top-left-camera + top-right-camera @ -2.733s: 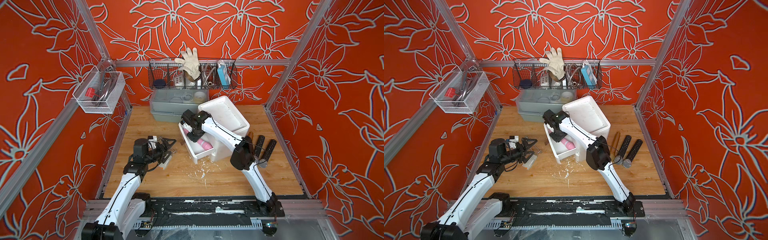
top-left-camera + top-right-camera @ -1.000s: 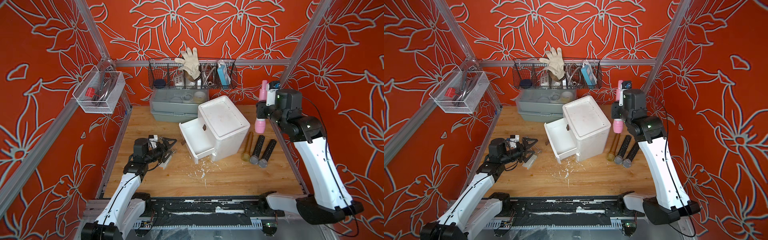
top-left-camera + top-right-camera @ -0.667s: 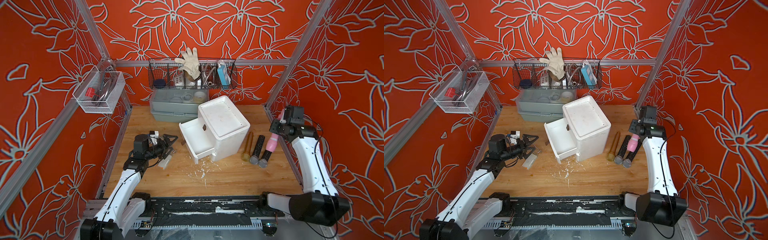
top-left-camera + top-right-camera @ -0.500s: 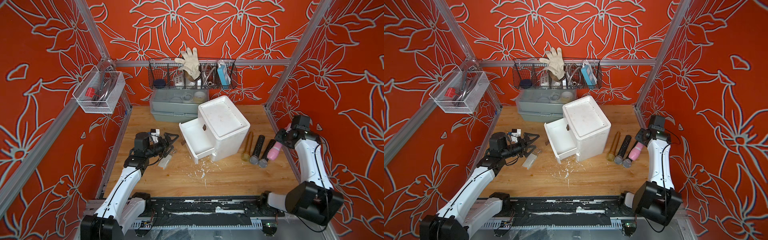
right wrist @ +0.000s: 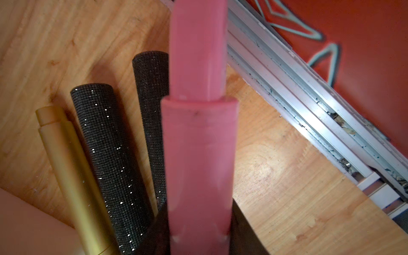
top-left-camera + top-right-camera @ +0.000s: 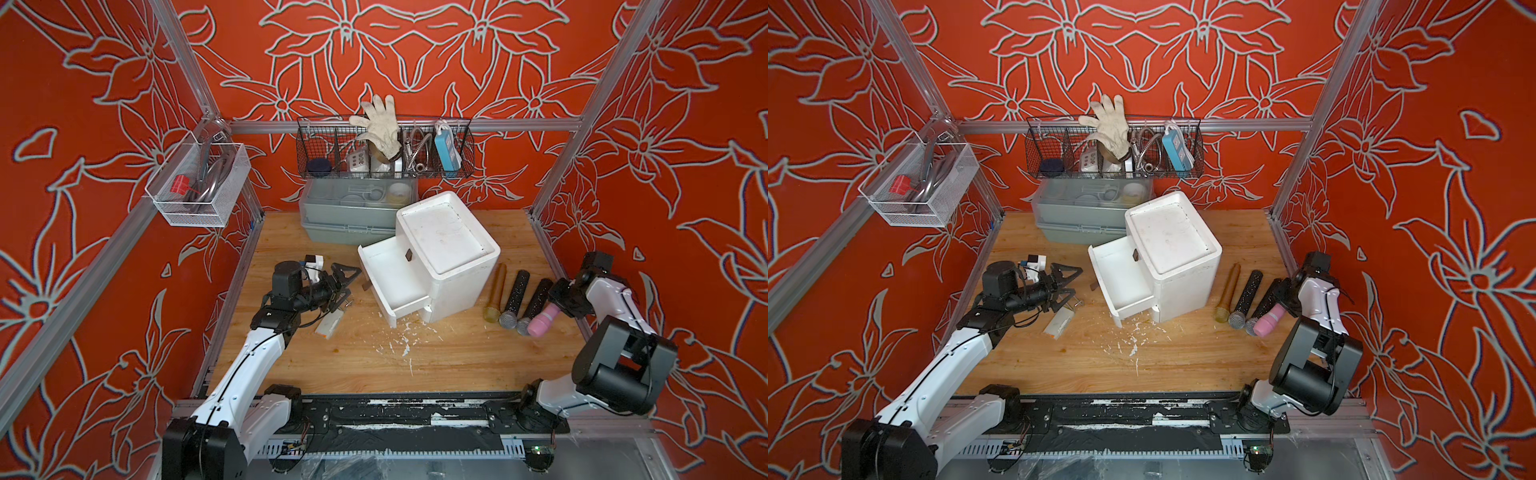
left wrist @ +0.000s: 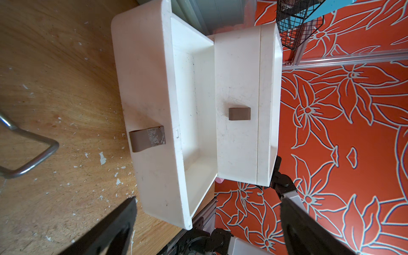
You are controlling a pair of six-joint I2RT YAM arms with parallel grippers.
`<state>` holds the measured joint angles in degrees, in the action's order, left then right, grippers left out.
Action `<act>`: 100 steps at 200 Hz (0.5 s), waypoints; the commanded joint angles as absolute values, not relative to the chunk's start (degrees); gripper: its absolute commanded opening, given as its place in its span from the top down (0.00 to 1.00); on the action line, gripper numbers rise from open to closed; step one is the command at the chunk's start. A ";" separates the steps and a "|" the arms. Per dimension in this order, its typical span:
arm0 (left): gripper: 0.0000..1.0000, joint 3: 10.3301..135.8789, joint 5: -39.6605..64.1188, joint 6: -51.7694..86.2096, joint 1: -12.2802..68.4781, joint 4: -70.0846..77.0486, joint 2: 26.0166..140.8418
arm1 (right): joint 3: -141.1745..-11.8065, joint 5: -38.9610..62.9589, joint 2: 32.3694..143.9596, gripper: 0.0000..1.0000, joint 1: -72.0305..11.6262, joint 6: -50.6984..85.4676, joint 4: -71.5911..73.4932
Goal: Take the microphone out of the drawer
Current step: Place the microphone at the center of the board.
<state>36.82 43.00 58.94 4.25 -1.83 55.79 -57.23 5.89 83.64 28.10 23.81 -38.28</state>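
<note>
Microphone (image 6: pixel 542 323) is out of the drawer (image 6: pixel 395 282). Our right gripper (image 6: pixel 561 302) clamps its handle, and we judge it's being laid beside three other mics (image 6: pixel 513 299). Left gripper (image 6: pixel 347 286) gapes idle.

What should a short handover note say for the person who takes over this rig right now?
Grippers: the left gripper is open and empty, facing the drawer front. The right gripper is shut on the pink microphone.
Things: the drawer is pulled out and empty. The pink microphone is low at the right end of the row of three other microphones on the table.
Done: microphone out of the drawer.
Left: probably open the right gripper and withdraw the arm.
</note>
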 commanded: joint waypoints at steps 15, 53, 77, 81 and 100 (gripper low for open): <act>0.00 37.84 44.21 58.53 4.60 0.22 55.37 | -54.00 2.23 86.02 0.98 28.40 22.00 -37.24; 0.00 37.20 44.37 58.62 4.75 0.36 55.06 | -51.27 1.84 90.79 0.97 28.45 21.74 -35.69; 0.00 36.93 44.32 58.54 4.75 0.01 54.76 | -51.05 3.04 92.51 0.95 28.39 21.66 -34.81; 0.00 36.94 44.30 58.54 4.78 0.00 54.80 | -51.06 3.14 92.59 0.94 28.43 21.77 -34.80; 0.00 36.74 44.21 58.67 4.75 0.16 54.67 | -51.50 3.91 92.66 0.79 28.42 22.07 -34.88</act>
